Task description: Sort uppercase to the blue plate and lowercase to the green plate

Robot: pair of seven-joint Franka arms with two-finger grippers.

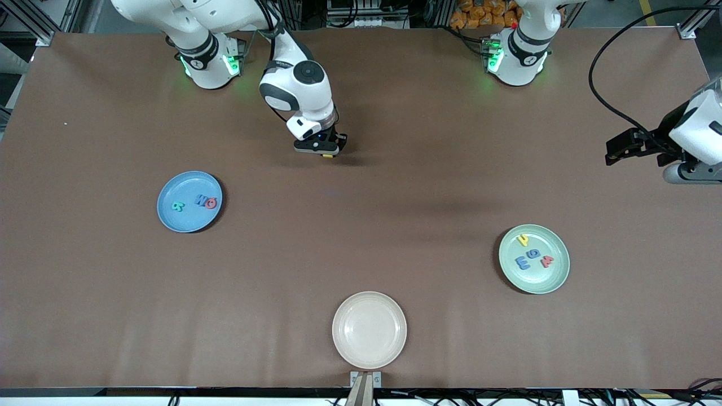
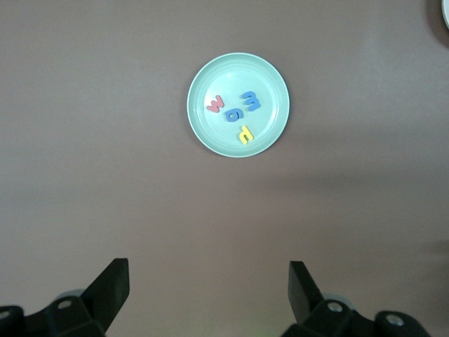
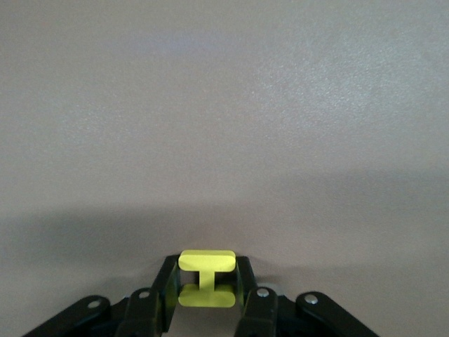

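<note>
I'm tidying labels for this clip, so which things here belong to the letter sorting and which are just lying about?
Job: blue plate with R, W, Q; green plate with four letters; yellow H in right end effector.
Lying about: cream plate.

Yellow H between right jaws

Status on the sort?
Right claw shut on yellow H, low over bare table. Left claw open, waiting high above green plate. Nothing in the way.
</note>
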